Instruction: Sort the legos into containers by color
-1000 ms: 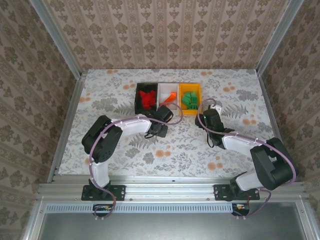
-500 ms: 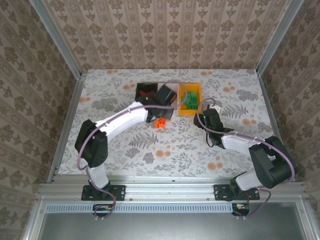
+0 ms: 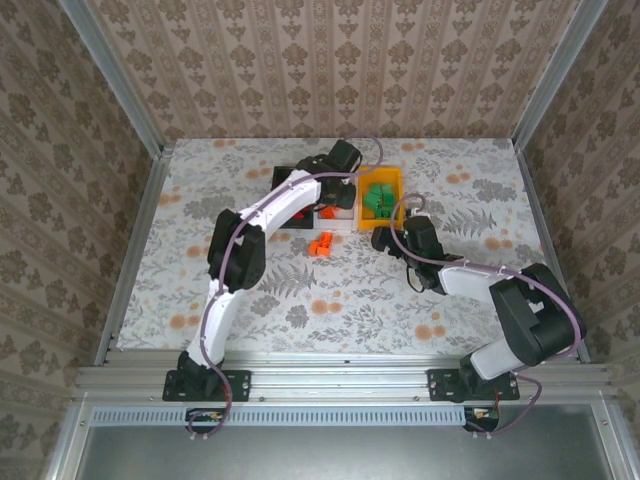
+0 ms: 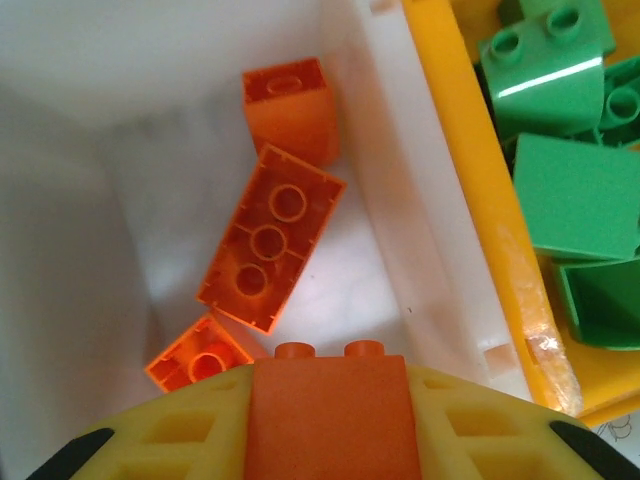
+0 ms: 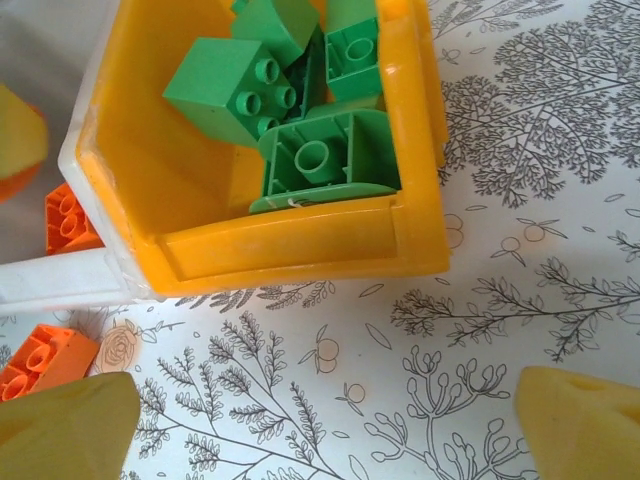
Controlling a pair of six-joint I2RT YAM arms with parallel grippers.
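Left wrist view is looking straight down into the white bin (image 4: 400,200), where three orange legos (image 4: 270,240) are lying on its floor. The left gripper (image 4: 330,445) is hovering over the bin's near end, and its yellow fingers (image 4: 170,440) are pinching a fourth orange brick (image 4: 330,395) in a narrow grip, studs pointing forward. To do this step well, the brick is probably best let go while centred over the white floor. That is keeping it away from the wall shared with the yellow-orange bin (image 4: 470,150) of green legos (image 4: 575,195), so it is not bouncing across. Right wrist view is showing the right gripper (image 5: 320,430) spread wide and gripping nothing, hanging above the patterned table (image 5: 520,250) just in front of the yellow-orange bin. Top external view is showing more orange pieces (image 3: 320,243) lying loose on the table near the bins, so the sorting is looking nearly, not fully, done.
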